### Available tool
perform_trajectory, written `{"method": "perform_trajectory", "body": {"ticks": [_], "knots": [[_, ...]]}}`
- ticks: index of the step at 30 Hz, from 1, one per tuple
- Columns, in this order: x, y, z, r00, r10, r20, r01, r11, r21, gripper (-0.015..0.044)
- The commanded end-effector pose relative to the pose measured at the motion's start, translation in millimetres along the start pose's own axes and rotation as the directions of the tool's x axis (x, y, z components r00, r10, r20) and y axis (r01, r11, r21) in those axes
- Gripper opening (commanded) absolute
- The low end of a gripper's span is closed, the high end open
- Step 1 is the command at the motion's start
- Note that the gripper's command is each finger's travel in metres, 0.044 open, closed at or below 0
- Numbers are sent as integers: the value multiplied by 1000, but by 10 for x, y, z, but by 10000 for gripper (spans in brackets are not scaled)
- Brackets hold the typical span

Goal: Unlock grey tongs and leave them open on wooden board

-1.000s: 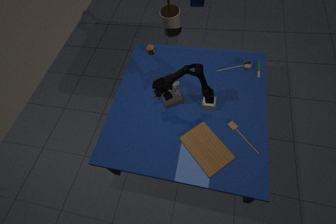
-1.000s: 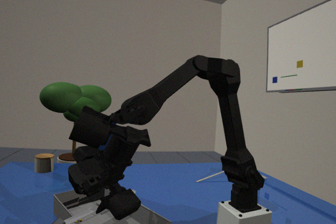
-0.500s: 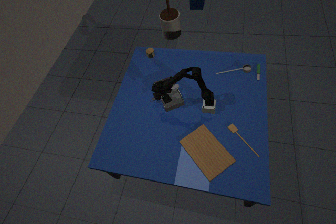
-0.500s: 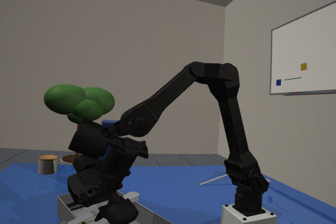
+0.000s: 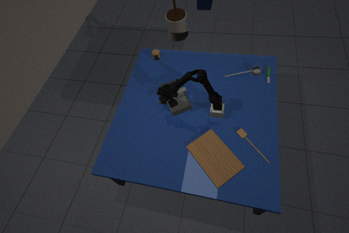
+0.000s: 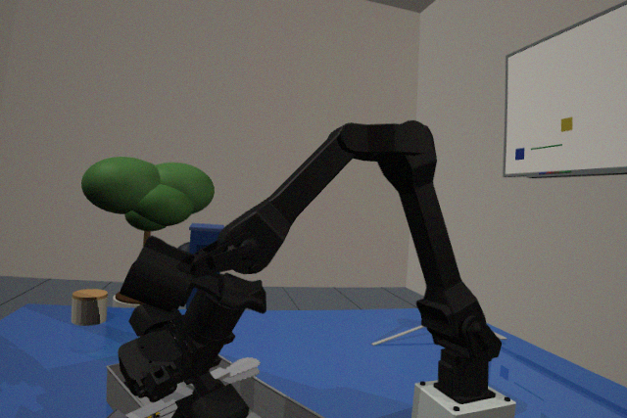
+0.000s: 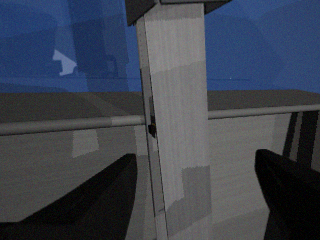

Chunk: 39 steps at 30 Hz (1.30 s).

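Observation:
The grey tongs (image 7: 175,125) lie across the grey roasting tin (image 5: 179,103); in the wrist view they run as a pale bar over the tin's rim. One pale end of them shows in the exterior view (image 6: 243,367) beside the arm. My gripper (image 7: 194,160) is open, low over the tin, with one dark finger on each side of the tongs and a gap on both sides. It also shows in the top view (image 5: 169,99) at the tin's left end. The wooden board (image 5: 215,157) lies at the table's front right, apart from the tin.
The arm's base (image 5: 217,109) stands right of the tin. A small cork-topped cup (image 5: 155,54) is at the back left corner. A long-handled ladle (image 5: 244,72) and a green marker (image 5: 268,73) lie at the back right. A wooden spatula (image 5: 252,144) lies right of the board.

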State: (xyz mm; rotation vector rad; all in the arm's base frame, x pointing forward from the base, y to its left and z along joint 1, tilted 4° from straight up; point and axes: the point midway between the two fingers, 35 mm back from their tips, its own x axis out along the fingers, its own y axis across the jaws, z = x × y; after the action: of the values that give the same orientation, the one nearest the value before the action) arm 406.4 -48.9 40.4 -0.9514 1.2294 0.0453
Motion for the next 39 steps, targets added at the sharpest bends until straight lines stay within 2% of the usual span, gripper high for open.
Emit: {"method": "perform_trajectory", "body": {"ticks": [1, 13, 27, 32, 39], "knots": [[107, 50, -15, 1000, 14, -7, -14, 1000, -13, 260], [292, 56, -35, 1000, 12, -7, -12, 1000, -13, 260], [295, 56, -35, 1000, 12, -7, -12, 1000, -13, 260], [270, 25, -34, 1000, 3, -6, -3, 1000, -4, 129], [270, 25, -34, 1000, 3, -6, -3, 1000, -4, 82]]}}
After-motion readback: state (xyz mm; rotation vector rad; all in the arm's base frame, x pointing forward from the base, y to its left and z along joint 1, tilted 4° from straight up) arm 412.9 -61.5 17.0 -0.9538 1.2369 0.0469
